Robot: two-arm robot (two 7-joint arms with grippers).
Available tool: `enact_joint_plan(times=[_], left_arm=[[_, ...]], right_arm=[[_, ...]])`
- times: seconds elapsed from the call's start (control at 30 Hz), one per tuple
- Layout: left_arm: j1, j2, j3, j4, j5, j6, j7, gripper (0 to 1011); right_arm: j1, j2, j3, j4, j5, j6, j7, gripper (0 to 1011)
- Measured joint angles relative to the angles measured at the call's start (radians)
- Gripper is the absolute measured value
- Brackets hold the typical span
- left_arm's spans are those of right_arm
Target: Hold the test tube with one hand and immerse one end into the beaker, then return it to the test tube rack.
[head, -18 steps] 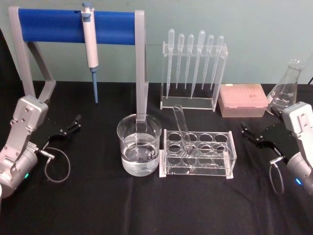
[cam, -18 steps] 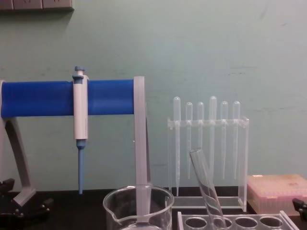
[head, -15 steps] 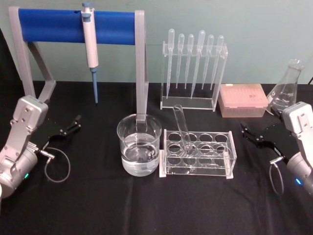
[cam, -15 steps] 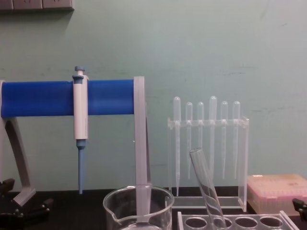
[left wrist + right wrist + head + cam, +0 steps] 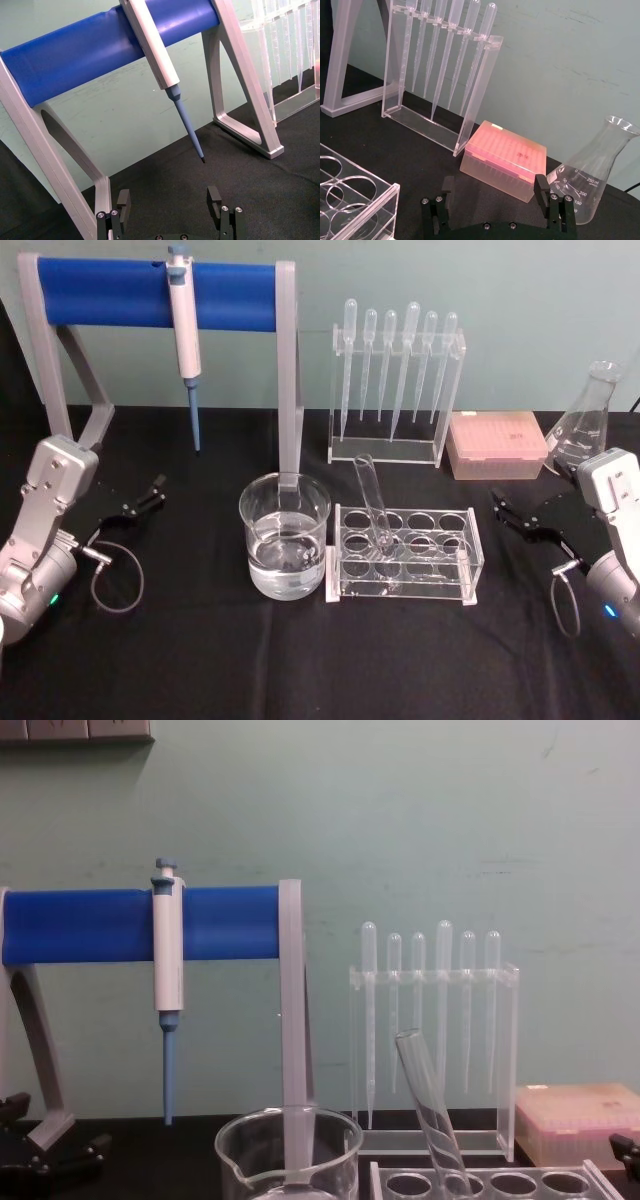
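A clear test tube [image 5: 372,500] [image 5: 428,1115] leans in a hole of the clear rack [image 5: 405,553] at the table's middle. Just left of the rack stands the wide glass beaker [image 5: 284,535] [image 5: 288,1155], holding some clear liquid. My left gripper [image 5: 140,500] [image 5: 170,200] rests low at the table's left, well away from the beaker, open with nothing between its fingers. At the right side, beyond the rack, my right gripper [image 5: 515,514] [image 5: 495,192] is also open and holds nothing.
A blue-barred grey stand [image 5: 150,295] carries a white pipettor [image 5: 184,335] at the back left. Behind the rack is a clear holder with several plastic pipettes [image 5: 395,380]. A pink tip box [image 5: 497,444] and a conical flask [image 5: 582,420] sit back right.
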Motion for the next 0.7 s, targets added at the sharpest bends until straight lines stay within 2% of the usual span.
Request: enact_joint_plan(times=[0.7], left_arm=[[0.000,0.000,0.000,0.000,0.000,0.000,0.000,1000]], right_arm=[[0.000,0.000,0.000,0.000,0.000,0.000,0.000,1004]])
